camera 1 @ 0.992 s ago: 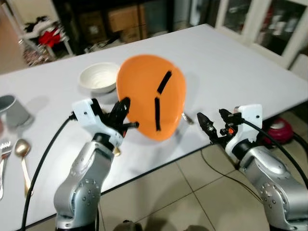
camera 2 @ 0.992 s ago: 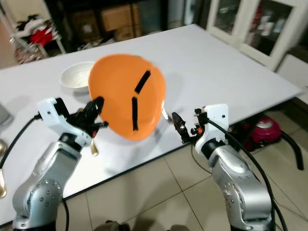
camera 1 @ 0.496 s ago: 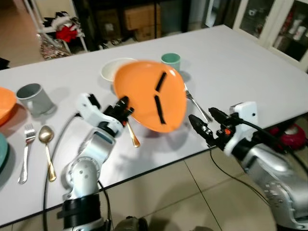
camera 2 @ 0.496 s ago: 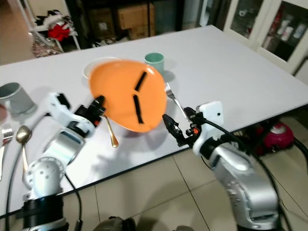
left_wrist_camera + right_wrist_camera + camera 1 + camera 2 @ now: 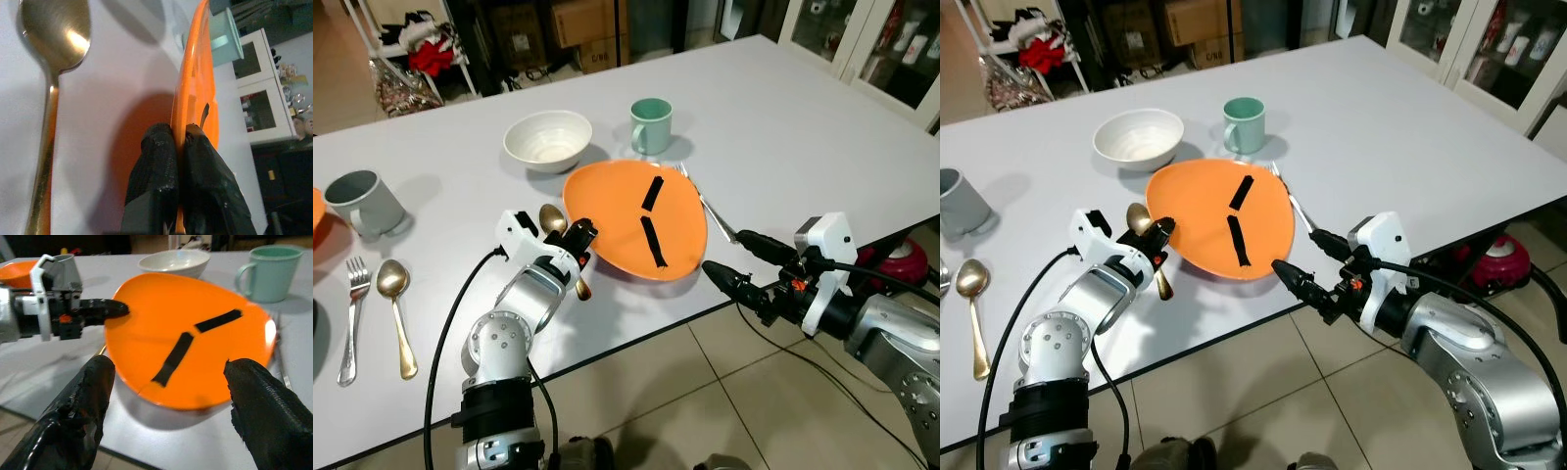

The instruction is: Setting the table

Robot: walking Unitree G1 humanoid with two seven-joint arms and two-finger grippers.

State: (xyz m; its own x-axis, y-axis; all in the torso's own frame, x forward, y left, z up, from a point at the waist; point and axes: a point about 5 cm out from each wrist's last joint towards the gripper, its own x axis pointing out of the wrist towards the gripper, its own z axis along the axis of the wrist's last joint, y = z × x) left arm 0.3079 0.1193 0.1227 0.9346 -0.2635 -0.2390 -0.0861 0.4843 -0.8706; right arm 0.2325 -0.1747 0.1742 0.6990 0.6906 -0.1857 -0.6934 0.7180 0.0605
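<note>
White table (image 5: 822, 127): bowl (image 5: 547, 139), green mug (image 5: 651, 124), grey mug (image 5: 357, 202), spoons (image 5: 393, 313).

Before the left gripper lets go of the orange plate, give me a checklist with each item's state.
1. Left gripper shut on orange plate rim: ok.
2. Plate flat on white table: cannot tell; left wrist view shows shadow under its gripped edge.
3. Plate between gold spoon and fork: ok.
4. Right gripper open, apart from plate: ok.
5. Green mug and white bowl beyond plate: ok.
</note>
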